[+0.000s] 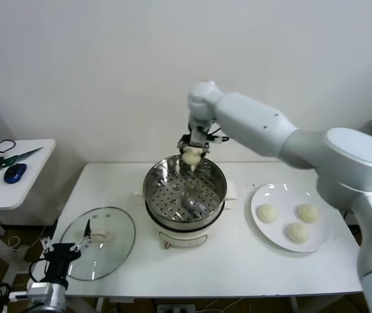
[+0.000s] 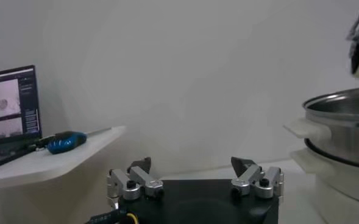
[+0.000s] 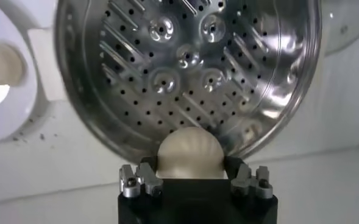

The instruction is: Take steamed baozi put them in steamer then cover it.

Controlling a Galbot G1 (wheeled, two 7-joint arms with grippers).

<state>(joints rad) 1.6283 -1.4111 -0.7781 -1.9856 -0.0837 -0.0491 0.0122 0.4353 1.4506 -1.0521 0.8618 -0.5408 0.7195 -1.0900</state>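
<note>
On the white table (image 1: 238,261) four steamed baozi can be counted: three lie on the flat white plate (image 1: 264,229) toward the robot's right, well apart from the pot, and a fourth (image 1: 191,156) hangs in the air over the far rim of the steamer (image 1: 184,193). One steamer stands at the middle of the table, its shiny perforated basket holding no bun, sitting on its white pot base. One cover (image 1: 98,242), clear glass with a metal rim and a white handle, lies flat on the table near the front left corner.

Two grippers show. The right gripper (image 1: 192,156) reaches in from the right, poised above the steamer's back edge; its fingers (image 3: 144,178) are drawn in against both sides of the held bun (image 3: 189,152), gripping it, with the basket floor visible below. The left gripper (image 1: 65,250) is held up above the table's front left edge, just beside the cover, its fingers (image 2: 138,177) spread wide apart and holding nothing.

A small side table (image 1: 16,179) to the left carries a blue mouse (image 1: 15,173) and a laptop (image 2: 8,112).
</note>
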